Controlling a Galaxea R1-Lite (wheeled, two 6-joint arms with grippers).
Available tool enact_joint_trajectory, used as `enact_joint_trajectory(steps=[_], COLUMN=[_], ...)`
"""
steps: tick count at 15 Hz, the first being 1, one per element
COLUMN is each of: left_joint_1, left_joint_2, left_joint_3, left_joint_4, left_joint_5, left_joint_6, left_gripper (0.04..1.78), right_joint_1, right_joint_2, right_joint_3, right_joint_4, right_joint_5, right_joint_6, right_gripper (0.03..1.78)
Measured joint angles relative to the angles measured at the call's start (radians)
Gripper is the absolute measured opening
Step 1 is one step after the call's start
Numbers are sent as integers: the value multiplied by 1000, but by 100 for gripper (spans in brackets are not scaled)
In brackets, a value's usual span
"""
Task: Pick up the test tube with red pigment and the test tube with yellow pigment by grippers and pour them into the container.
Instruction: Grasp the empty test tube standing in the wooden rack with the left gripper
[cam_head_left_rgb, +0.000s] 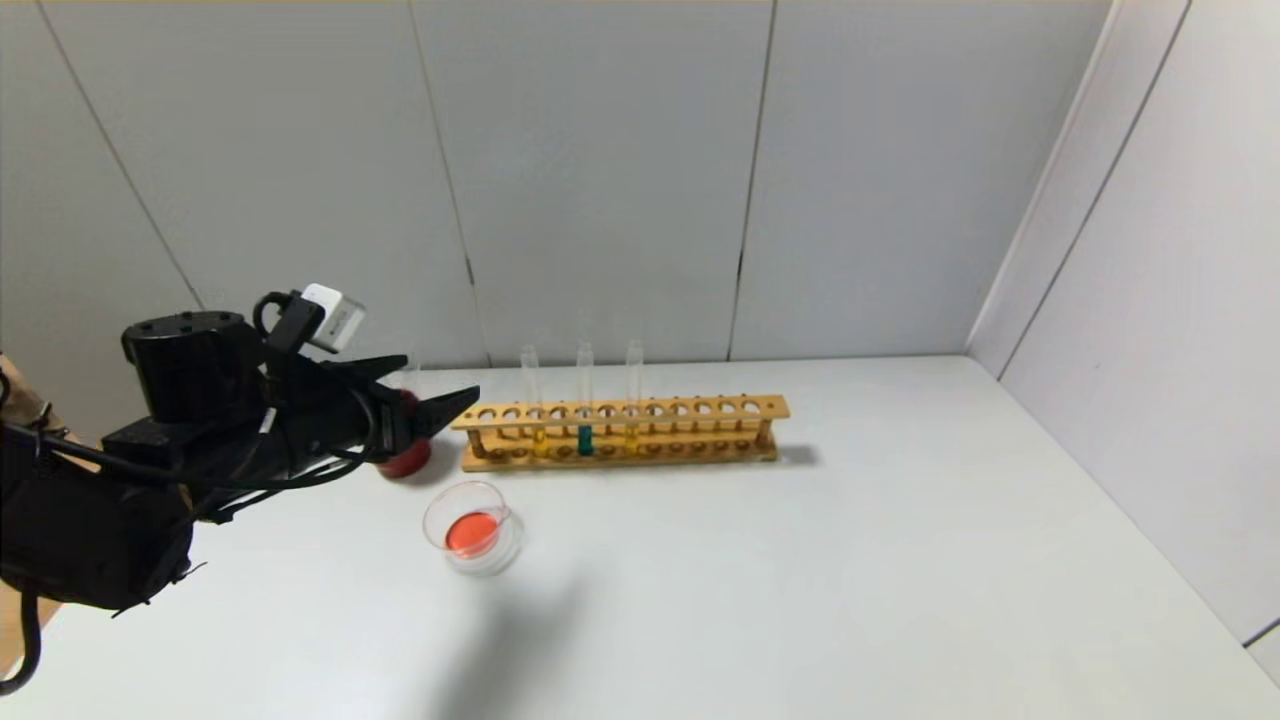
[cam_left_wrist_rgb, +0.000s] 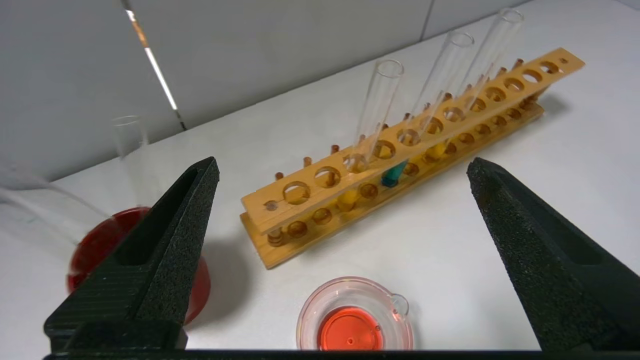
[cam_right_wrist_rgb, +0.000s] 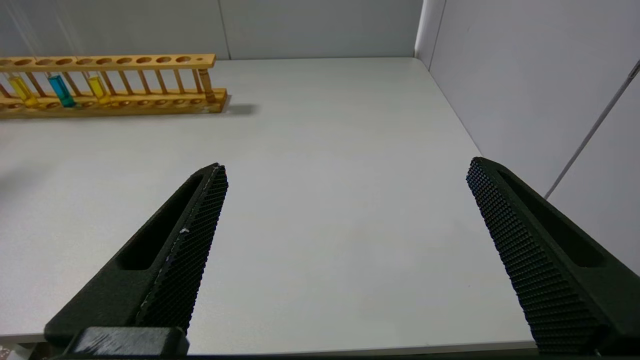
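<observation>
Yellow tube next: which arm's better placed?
Left, likely. The left gripper, fingers open, hovers beside the wooden rack's end, close to the clear glass tubes with yellow liquid; the right gripper, also open, sits farther off, past the rack's other end.

Left gripper (cam_left_wrist_rgb: 342, 170) and right gripper (cam_right_wrist_rgb: 345, 170), fingers spread wide.

The worktop (cam_head_left_rgb: 850, 560) is white and smooth, with grey wall panels behind it and on its right side. Three things stand directly on it. A wooden rack (cam_head_left_rgb: 620, 432) stands near the back wall, with its long side along that wall. A dark red cup (cam_head_left_rgb: 405, 458) stands just beside the left end of the rack. The container (cam_head_left_rgb: 473, 528), a low clear glass dish with red-orange liquid inside, stands in front of the cup, nearer to the robot.
</observation>
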Motion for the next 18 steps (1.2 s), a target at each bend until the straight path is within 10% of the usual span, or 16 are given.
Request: enact_joint_trajectory(steps=[18], left_joint_1=[-117], left_joint_2=[319], left_joint_3=[-277], left_joint_4=[19], left_joint_5=[2], left_joint_6=[12], left_gripper=[175], right_joint_1=[0], right_joint_2=[0], right_joint_3=[0], right_joint_4=[0], right_joint_5=[0], right_joint_6=[0], right_gripper=[175])
